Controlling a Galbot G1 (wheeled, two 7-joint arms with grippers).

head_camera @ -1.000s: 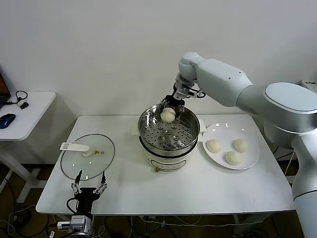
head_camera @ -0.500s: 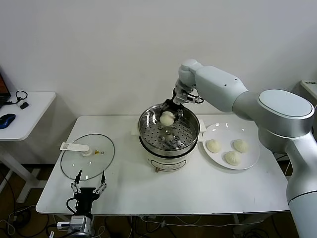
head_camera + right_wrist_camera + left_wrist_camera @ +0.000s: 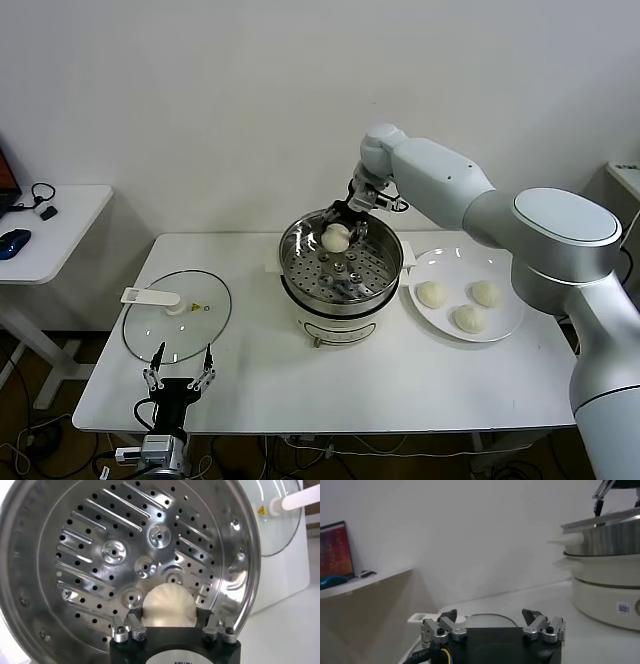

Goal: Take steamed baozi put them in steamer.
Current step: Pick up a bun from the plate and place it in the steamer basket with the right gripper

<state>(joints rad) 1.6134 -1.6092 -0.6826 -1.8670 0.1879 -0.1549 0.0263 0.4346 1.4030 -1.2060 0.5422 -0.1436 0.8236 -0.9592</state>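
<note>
One cream-white baozi (image 3: 336,236) hangs inside the far side of the steamer (image 3: 300,262), a shiny perforated steel basket on a white cooker base. My right gripper (image 3: 340,228) holds this baozi; in the right wrist view the bun (image 3: 167,606) sits between the fingers (image 3: 134,622), just above the perforated floor (image 3: 115,552). Three more baozi (image 3: 432,294) (image 3: 485,293) (image 3: 467,318) lie on the white plate (image 3: 505,320) to the right of the steamer. My left gripper (image 3: 179,378) is parked open at the table's front left edge, its fingers (image 3: 447,620) spread apart.
A round glass lid (image 3: 150,330) with a white handle (image 3: 152,296) lies on the table left of the steamer, just beyond the left gripper. A small side table (image 3: 60,230) with a mouse stands at the far left. The wall is close behind the steamer.
The right gripper has carried the baozi a little lower and farther into the steamer basket. The left arm has not moved.
</note>
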